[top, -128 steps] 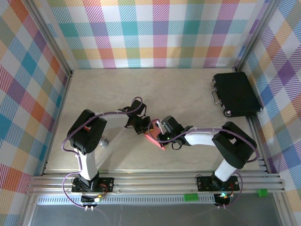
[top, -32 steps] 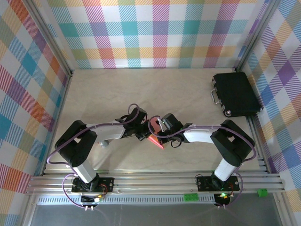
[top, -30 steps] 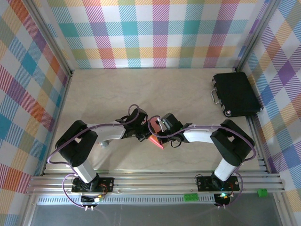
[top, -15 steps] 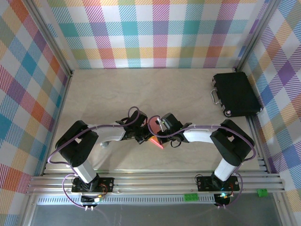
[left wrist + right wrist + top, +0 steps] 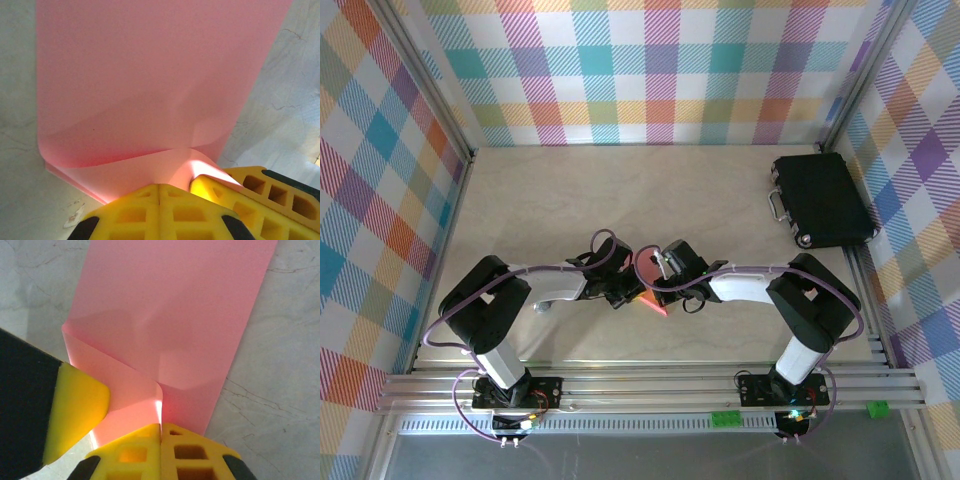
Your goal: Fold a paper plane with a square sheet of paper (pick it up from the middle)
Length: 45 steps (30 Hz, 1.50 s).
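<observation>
Salmon-pink square sheet of paper (image 5: 150, 75) is pinched at its curled edge by left gripper (image 5: 159, 186) and right gripper (image 5: 161, 425).

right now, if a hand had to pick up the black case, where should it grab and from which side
Probably the pale handle on the left edge of the black case. It loops out toward the open table, so a hand can come from that side and close across it. The case lies flat near the right wall, likely too broad to pinch.
</observation>
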{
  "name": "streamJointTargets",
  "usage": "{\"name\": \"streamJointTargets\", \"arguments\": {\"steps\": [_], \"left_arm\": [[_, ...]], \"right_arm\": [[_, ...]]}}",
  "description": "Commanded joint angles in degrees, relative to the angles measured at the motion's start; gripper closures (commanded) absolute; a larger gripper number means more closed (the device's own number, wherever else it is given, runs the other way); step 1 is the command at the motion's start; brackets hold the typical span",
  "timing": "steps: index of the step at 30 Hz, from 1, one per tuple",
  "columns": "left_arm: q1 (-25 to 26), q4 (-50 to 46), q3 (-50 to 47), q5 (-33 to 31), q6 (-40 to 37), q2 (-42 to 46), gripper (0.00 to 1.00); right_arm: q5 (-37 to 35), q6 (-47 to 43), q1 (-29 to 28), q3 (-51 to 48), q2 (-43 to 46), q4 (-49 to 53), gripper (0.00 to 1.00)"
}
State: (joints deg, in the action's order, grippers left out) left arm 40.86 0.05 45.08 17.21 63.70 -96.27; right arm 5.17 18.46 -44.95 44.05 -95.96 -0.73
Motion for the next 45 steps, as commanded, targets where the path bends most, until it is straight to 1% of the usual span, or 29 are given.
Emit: {"name": "streamJointTargets", "arguments": {"steps": [1,13,16,17,22,25,28,31,37,41,45], "left_arm": [[0.3,-0.6,-1.3,-1.1,0.9,-1.0,1.00],[0.3,-0.6,-2.3,-1.8,1.2,-2.1,1.00],[0.3,-0.8,-2.5,-2.2,1.4,-2.4,1.00],[0.2,-0.9,-2.7,-2.4,1.5,-2.5,1.00],[0.3,-0.8,-3.6,-2.9,2.0,-2.8,1.00],[0.3,-0.5,-3.9,-3.0,2.1,-3.1,1.00],[0.2,-0.1,-3.9,-3.1,2.1,-3.2,1.00],[0.1,0.4,-3.9,-3.0,2.0,-3.5,1.00],[-0.2,1.2,-3.4,-2.8,0.9,-4.1,1.00],[-0.7,1.5,-2.7,-2.7,0.1,-4.5,1.00],[-1.0,0.9,-2.4,-2.6,-0.5,-4.3,1.00]], "right_arm": [[0.1,0.1,0.3,0.4,-1.7,3.0,1.00],[0.4,0.2,0.3,0.3,-1.6,2.8,1.00],[0.5,0.4,0.4,0.3,-1.0,2.6,0.97],[0.5,0.5,0.3,0.4,-0.4,2.7,0.96],[-0.4,1.3,1.1,0.6,4.7,3.8,0.81],[-1.0,1.4,1.6,-0.3,9.1,3.9,0.70],[-0.8,1.8,2.5,-1.0,12.3,5.1,0.66],[1.1,2.5,3.6,-1.8,14.1,6.4,0.66],[10.1,3.1,5.7,-3.4,14.5,7.3,0.72],[13.8,2.9,5.8,-2.7,12.9,7.3,0.79],[16.6,2.7,5.7,-0.4,9.7,7.8,0.84]]}}
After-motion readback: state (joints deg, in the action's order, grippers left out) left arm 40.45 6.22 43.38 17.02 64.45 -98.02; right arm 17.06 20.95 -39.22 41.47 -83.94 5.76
